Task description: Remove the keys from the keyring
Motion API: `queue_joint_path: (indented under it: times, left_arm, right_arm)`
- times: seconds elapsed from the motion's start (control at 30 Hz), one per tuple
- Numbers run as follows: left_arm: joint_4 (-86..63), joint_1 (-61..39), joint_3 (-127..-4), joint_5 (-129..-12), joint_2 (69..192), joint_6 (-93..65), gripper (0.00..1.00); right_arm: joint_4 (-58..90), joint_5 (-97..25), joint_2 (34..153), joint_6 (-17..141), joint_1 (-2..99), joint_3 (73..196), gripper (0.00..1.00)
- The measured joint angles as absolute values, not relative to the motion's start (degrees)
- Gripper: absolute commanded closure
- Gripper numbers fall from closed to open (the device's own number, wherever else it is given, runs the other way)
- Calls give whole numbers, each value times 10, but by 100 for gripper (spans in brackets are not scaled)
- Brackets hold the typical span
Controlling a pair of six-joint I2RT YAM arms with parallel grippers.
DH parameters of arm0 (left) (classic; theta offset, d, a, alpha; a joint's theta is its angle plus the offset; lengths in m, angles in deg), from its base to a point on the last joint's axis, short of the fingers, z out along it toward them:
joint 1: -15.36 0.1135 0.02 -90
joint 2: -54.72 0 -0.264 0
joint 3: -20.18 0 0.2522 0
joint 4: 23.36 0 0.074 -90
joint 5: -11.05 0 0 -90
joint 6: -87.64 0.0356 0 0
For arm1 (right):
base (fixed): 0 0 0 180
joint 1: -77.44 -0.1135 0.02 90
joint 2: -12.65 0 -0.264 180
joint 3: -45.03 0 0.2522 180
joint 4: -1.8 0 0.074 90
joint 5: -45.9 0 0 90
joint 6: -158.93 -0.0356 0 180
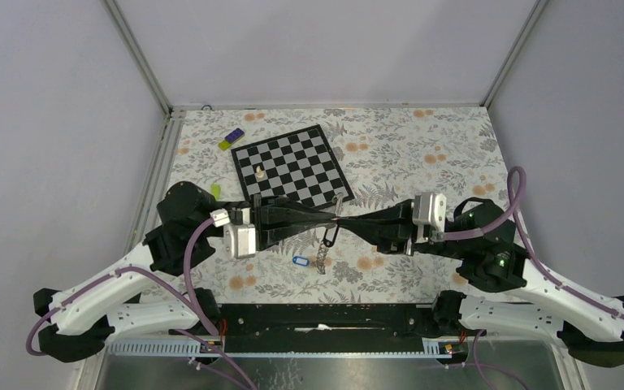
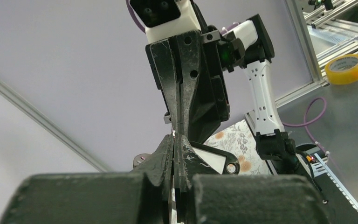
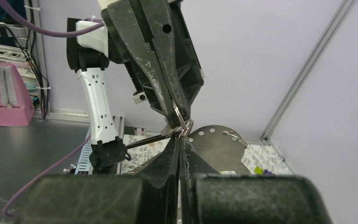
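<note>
Two robot arms meet nose to nose above a floral-patterned table [image 1: 422, 162]. The left gripper [image 1: 330, 215] and right gripper [image 1: 346, 220] each have their fingers pressed together on the thin wire keyring [image 3: 182, 119], which is held in the air between them, just in front of a chessboard [image 1: 292, 165] bearing one white chess piece [image 1: 258, 173]. A dark piece [image 1: 331, 236] and a metal plate with holes along its rim dangle beneath the ring – whether these are the keys cannot be told from above. In the right wrist view, a flat grey metal plate with punched holes [image 3: 216, 140] sits just beside the ring. A blue tag [image 1: 299, 261] lies on the cloth; its white label is too small to read. A yellow tape roll [image 2: 345, 69] and a pink metronome [image 3: 11, 95] stand off the table – no lettering legible on either.
</note>
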State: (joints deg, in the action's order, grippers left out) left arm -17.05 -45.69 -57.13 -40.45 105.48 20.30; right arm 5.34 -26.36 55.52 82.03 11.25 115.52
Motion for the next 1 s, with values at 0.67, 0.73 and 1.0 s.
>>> queue_joint_path:
  times: [0.67, 0.73, 1.0]
  left_arm:
    - [-38, -453, -615, -455, 1076, 268, 100]
    - [-36, -453, -615, -456, 1077, 267, 100]
    - [-68, -453, -578, -467, 1073, 230, 100]
  right_arm:
    - [218, -374, 594, 758, 112, 1244, 65]
    - [224, -384, 592, 758, 112, 1244, 58]
    - [121, -359, 525, 776, 113, 1171, 51]
